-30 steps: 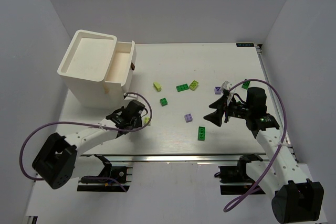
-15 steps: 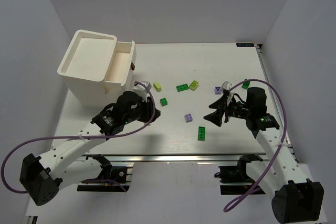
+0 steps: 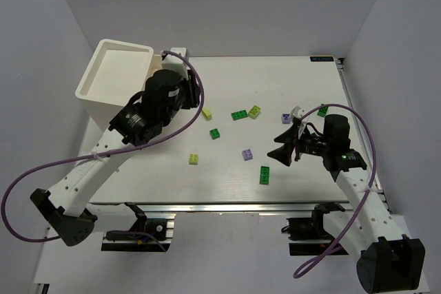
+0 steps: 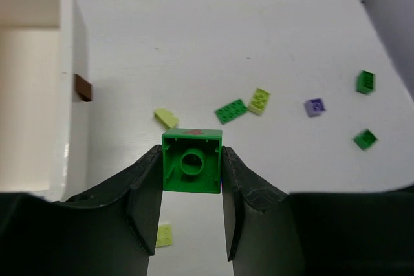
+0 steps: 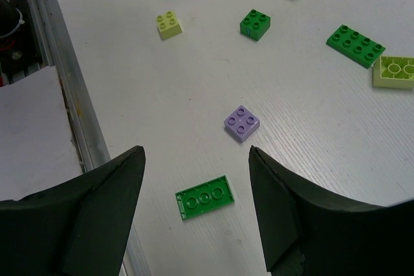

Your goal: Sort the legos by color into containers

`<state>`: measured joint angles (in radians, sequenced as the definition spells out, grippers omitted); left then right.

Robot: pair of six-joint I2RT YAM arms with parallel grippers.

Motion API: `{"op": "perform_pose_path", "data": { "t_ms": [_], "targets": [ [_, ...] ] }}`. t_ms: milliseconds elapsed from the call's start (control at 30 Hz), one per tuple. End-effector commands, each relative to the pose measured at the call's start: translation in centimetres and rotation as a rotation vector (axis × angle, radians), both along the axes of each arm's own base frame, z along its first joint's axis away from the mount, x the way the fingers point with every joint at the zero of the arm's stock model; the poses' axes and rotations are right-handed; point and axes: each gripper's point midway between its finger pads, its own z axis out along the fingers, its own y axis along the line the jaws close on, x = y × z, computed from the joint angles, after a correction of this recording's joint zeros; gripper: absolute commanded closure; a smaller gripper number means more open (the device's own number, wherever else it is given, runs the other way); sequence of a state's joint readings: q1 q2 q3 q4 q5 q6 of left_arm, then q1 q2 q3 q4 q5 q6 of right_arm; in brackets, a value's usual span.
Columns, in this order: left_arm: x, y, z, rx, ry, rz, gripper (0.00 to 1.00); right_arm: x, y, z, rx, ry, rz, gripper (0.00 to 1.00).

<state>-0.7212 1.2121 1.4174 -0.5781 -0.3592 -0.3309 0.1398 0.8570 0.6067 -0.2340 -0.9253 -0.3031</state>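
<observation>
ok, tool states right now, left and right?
Left tool: closed on a dark green brick.
Right tool: open, holding nothing.

Both arms are built from white link segments joined by black cylindrical motor housings. In the overhead view the left arm (image 3: 103, 160) ends in a chunky black base joint at 7 o'clock. The right arm (image 3: 358, 191) has the same kind of base joint at 5 o'clock. A thin purple cable (image 3: 372, 144) runs in loose loops along each arm. The left gripper (image 4: 191, 159) and right gripper (image 5: 195, 153) have broad, matte black, curved fingers.
</observation>
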Motion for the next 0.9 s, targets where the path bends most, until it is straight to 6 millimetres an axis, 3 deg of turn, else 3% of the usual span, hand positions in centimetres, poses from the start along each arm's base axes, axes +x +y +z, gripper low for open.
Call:
{"op": "perform_pose_path", "data": {
  "t_ms": [0,233,300,500,867],
  "targets": [
    [1.3,4.0,-0.6,0.175,0.018,0.184,0.91,0.0,0.3,1.9,0.021,-0.054,0.027,0.29],
    [4.1,7.8,-0.2,0.254,0.016,0.350,0.90,-0.2,0.4,1.8,0.022,-0.049,0.031,0.29],
    [4.6,7.9,-0.5,0.266,0.025,0.357,0.90,-0.1,0.3,1.8,0.023,-0.051,0.029,0.29],
    [6.1,9.8,-2.6,0.319,0.079,0.409,0.88,-0.3,0.4,2.1,0.027,-0.057,0.033,0.29],
    [7.8,12.5,-5.2,0.370,0.153,0.480,0.66,-0.4,0.5,2.1,0.031,-0.053,0.041,0.29]
  ]
}}
